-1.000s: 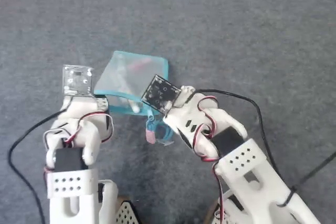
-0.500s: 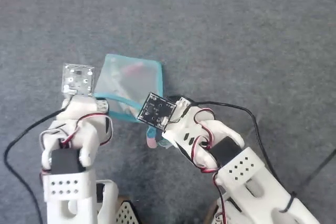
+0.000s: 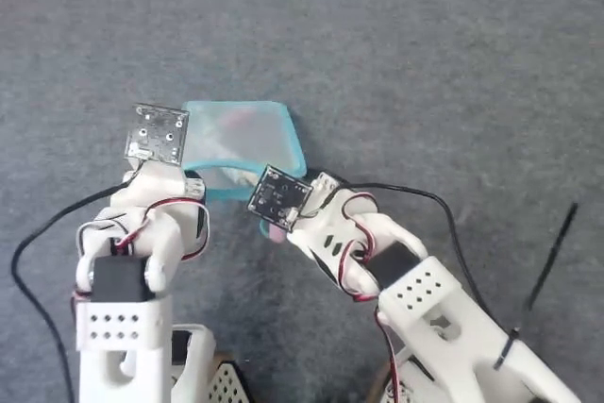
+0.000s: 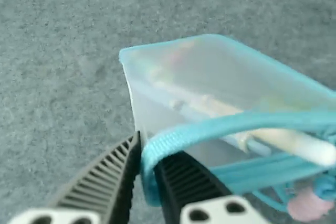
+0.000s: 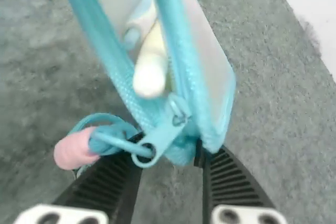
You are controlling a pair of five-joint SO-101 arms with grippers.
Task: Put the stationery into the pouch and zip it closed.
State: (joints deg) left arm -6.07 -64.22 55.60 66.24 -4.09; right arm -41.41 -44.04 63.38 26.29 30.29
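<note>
From above we see the pouch (image 3: 243, 139) held up above the fuzzy grey table cover (image 3: 434, 73), between the heads of both arms. It is a flat, roughly square bag of cloudy plastic edged in teal fabric tape, with blurred pink and pale shapes inside. The left arm (image 3: 142, 233) meets one near corner and the right arm (image 3: 349, 243) the other, and their wrist boards hide both corners. A pink bead (image 3: 276, 230) peeks out beside the right arm.

In the left wrist view, the left gripper (image 4: 147, 156) has its ribbed black jaws pinched on the pouch's woven teal rim band. Behind the frosted wall lies the stationery (image 4: 283, 140), pale rounded sticks.

In the right wrist view, the right gripper (image 5: 170, 153) has the pouch's end between its part-open jaws, just under the teal zipper slider (image 5: 176, 111). Beyond the slider the zipper tapes part, and we see a white rounded tip between them. A teal cord (image 5: 113, 140) runs from the pull to the bead, touching one jaw.
</note>
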